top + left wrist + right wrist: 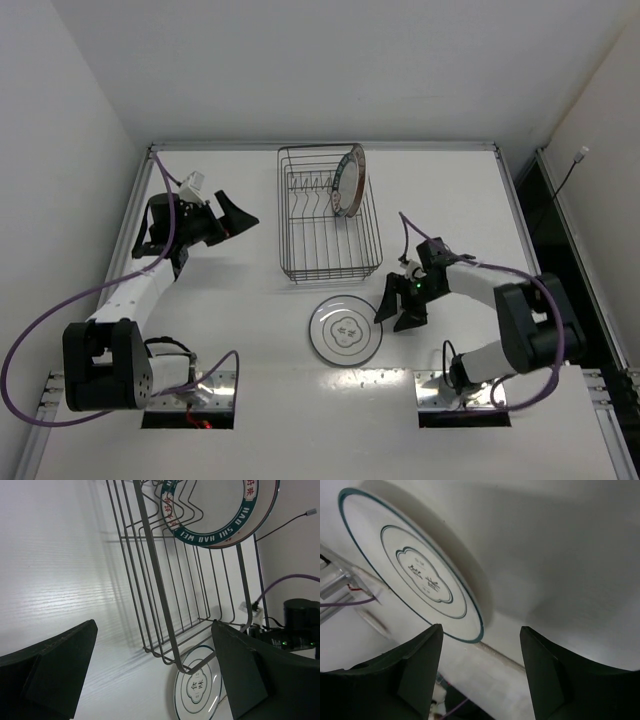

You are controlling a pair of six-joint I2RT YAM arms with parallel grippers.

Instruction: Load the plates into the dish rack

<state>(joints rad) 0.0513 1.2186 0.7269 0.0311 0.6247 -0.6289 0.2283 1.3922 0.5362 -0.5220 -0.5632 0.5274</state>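
The dark wire dish rack (328,225) stands at the table's middle. The white plate with the dark lettered rim band (349,180) stands on edge in the rack's far right part; it also shows in the left wrist view (220,515). The white plate with a thin dark rim and centre motif (346,329) lies flat in front of the rack. My right gripper (391,319) is open and empty just right of that plate's edge (415,570). My left gripper (243,226) is open and empty, left of the rack (165,580). The orange plate is out of view.
The right arm's wrist (300,625) shows beyond the rack in the left wrist view. The table's raised edges run along the far side (320,146) and both sides. The arm bases and cables sit at the near edge (190,395).
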